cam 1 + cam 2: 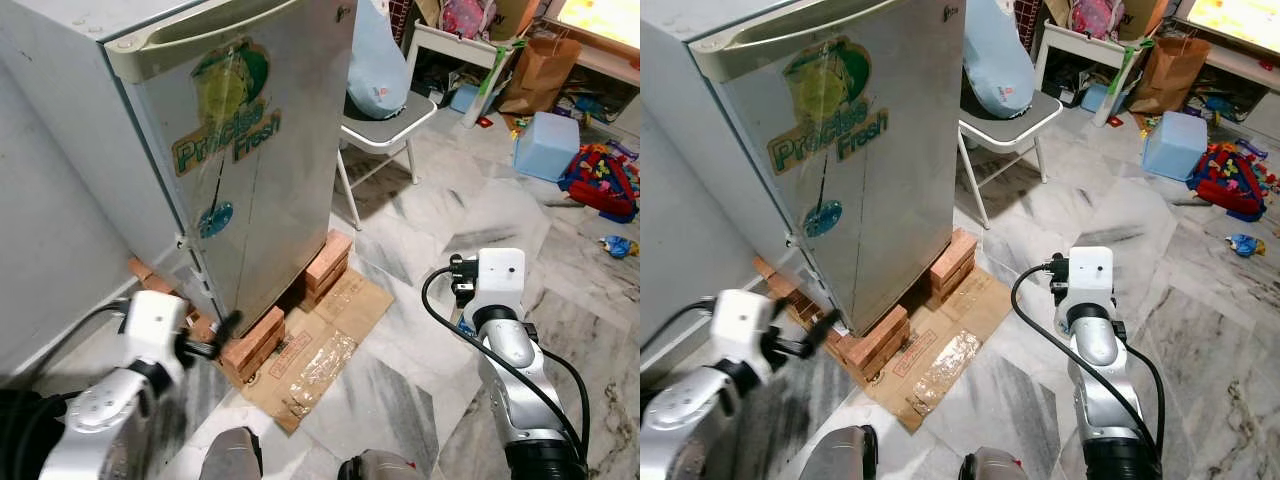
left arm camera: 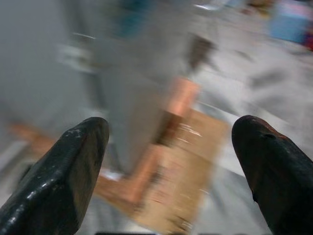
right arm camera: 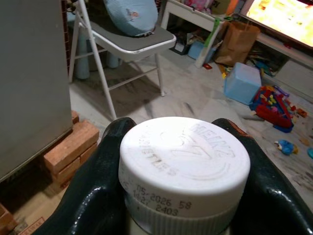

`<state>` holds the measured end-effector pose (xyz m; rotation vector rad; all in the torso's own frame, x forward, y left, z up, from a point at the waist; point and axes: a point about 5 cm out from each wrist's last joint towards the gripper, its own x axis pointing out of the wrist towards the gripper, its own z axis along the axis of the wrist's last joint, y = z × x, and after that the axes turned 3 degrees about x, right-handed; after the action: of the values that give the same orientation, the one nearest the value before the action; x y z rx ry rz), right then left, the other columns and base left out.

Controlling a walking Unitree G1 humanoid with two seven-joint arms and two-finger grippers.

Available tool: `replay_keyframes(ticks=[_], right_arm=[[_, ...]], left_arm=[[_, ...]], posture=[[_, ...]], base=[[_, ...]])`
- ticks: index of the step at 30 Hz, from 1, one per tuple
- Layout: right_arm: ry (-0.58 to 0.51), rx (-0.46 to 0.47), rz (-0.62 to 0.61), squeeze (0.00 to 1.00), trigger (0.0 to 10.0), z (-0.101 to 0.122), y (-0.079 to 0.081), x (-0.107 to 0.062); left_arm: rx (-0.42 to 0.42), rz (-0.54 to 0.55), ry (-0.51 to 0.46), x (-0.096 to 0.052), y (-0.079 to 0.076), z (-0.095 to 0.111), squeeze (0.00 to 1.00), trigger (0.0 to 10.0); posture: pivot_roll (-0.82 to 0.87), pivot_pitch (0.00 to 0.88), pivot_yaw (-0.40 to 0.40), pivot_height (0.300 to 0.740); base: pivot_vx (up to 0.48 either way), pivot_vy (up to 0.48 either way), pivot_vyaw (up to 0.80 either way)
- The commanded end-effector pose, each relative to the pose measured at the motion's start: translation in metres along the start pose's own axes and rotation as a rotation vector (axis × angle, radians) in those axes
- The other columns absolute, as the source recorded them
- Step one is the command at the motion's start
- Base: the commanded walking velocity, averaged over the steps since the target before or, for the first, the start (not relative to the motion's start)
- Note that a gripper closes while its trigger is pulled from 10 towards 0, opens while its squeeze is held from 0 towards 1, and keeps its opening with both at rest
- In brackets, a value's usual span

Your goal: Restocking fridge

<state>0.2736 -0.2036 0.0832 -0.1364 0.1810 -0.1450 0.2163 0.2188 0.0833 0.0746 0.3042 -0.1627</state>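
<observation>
The right claw [image 3: 183, 196] is clamping a Heinz bottle by its white cap [image 3: 185, 164], one black finger pressing on each side of the cap, so the item to be stocked is sitting right inside the grip, held out low in front of the robot and well apart from the fridge [image 1: 240, 150]. In the head views the right arm is reaching forward over the marble floor [image 1: 400, 400], its wrist block hiding the bottle itself.

The left claw [image 2: 171, 166] is holding its fingers wide apart with nothing between them, and is hovering near the fridge door's lower corner [image 1: 215, 300], just above the bricks [image 1: 250, 345] the fridge is standing on and beside the flattened cardboard [image 1: 320, 345].

Judging by this, the task is sitting at an early stage: the bottle is in hand, but the fridge door is closed, so opening it, placing the bottle on a shelf and closing up are all remaining. The left claw looks positioned to work the door edge.
</observation>
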Motion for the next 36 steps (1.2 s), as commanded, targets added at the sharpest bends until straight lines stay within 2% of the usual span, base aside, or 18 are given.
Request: replay_keyframes(ticks=[1,2,3,4,6,7,8,9,12,13,15,16,19,20,21,27,30,36], right_arm=[[-0.026,-0.001,-0.001,0.0,10.0,0.006,0.0,0.003],[-0.026,-0.001,-0.001,0.0,10.0,0.006,0.0,0.003],[-0.032,0.003,0.002,0.0,10.0,0.008,0.001,0.004],[-0.035,0.004,0.001,0.0,10.0,0.009,0.001,0.004],[-0.036,0.004,0.001,0.0,10.0,0.009,0.001,0.005],[-0.039,0.005,-0.001,0.0,10.0,0.01,0.0,0.006],[-0.039,0.005,-0.001,0.0,10.0,0.01,0.0,0.006],[-0.042,0.005,-0.001,0.0,10.0,0.011,0.0,0.007],[-0.043,0.003,0.0,0.0,10.0,0.011,0.0,0.008],[-0.047,0.003,0.0,0.0,10.0,0.013,-0.001,0.008],[-0.048,0.003,0.0,0.0,10.0,0.013,-0.001,0.008],[-0.05,0.003,-0.001,0.0,10.0,0.014,-0.001,0.009],[-0.054,0.004,-0.002,0.0,10.0,0.015,-0.001,0.01],[-0.055,0.005,-0.003,0.0,10.0,0.015,-0.001,0.011],[-0.056,0.006,-0.004,0.0,10.0,0.015,-0.001,0.011],[-0.055,0.014,-0.003,0.0,10.0,0.015,0.0,0.01],[-0.053,0.017,0.003,0.0,10.0,0.014,0.002,0.011],[-0.052,0.02,0.004,0.0,10.0,0.014,0.003,0.011]], left_arm=[[-0.023,0.161,0.008,0.003,0.028,-0.002,0.0,10.0],[-0.023,0.161,0.008,0.003,0.028,-0.002,0.0,10.0],[-0.059,0.232,0.015,0.007,0.043,-0.003,0.0,10.0],[-0.066,0.258,0.014,0.009,0.049,-0.002,0.0,10.0],[-0.067,0.272,0.011,0.01,0.052,-0.001,0.0,10.0],[-0.058,0.326,0.004,0.017,0.063,0.004,0.0,10.0],[-0.058,0.326,0.004,0.017,0.063,0.004,0.0,10.0],[-0.049,0.37,-0.007,0.026,0.07,0.01,0.0,10.0],[-0.056,0.365,-0.025,0.037,0.069,0.018,0.0,10.0],[-0.061,0.329,-0.044,0.048,0.061,0.025,0.0,10.0],[-0.062,0.32,-0.049,0.051,0.059,0.027,0.0,10.0],[-0.071,0.255,-0.072,0.061,0.044,0.033,0.0,10.0],[-0.058,0.169,-0.09,0.072,0.024,0.039,0.0,10.0],[-0.026,0.103,-0.093,0.077,0.008,0.042,0.0,10.0],[-0.017,0.074,-0.097,0.079,0.002,0.043,0.0,10.0],[0.011,-0.108,-0.106,0.086,-0.036,0.044,0.0,10.0],[0.072,-0.228,-0.097,0.088,-0.061,0.041,0.0,10.0],[0.098,-0.379,-0.114,0.086,-0.092,0.044,0.0,10.0]], posture=[[0.09,0.103,-0.058,0.74],[0.09,0.103,-0.058,0.74],[0.08,0.101,-0.059,0.74],[0.08,0.1,-0.059,0.74],[0.08,0.1,-0.059,0.74],[0.07,0.095,-0.063,0.74],[0.07,0.095,-0.063,0.74],[0.07,0.094,-0.065,0.74],[0.07,0.088,-0.066,0.74],[0.07,0.088,-0.066,0.74],[0.07,0.088,-0.066,0.74],[0.06,0.081,-0.066,0.74],[0.06,0.081,-0.066,0.74],[0.06,0.08,-0.063,0.74],[0.06,0.08,-0.062,0.74],[0.06,0.08,-0.06,0.74],[0.06,0.083,-0.061,0.74],[0.06,0.082,-0.06,0.74]], base=[[0.0,0.0,0.0],[0.0,0.0,0.0],[0.0,0.0,0.0],[0.0,0.0,0.0],[0.0,0.0,0.0],[0.0,0.0,0.0],[0.0,0.0,0.0],[0.0,0.0,0.0],[0.0,0.0,0.0],[0.0,0.0,0.0],[0.0,0.0,0.0],[0.0,0.0,0.0],[0.0,0.0,0.0],[0.0,0.0,0.0],[0.0,0.0,0.0],[0.0,0.0,0.0],[0.0,0.0,0.0],[0.0,0.0,0.0]])
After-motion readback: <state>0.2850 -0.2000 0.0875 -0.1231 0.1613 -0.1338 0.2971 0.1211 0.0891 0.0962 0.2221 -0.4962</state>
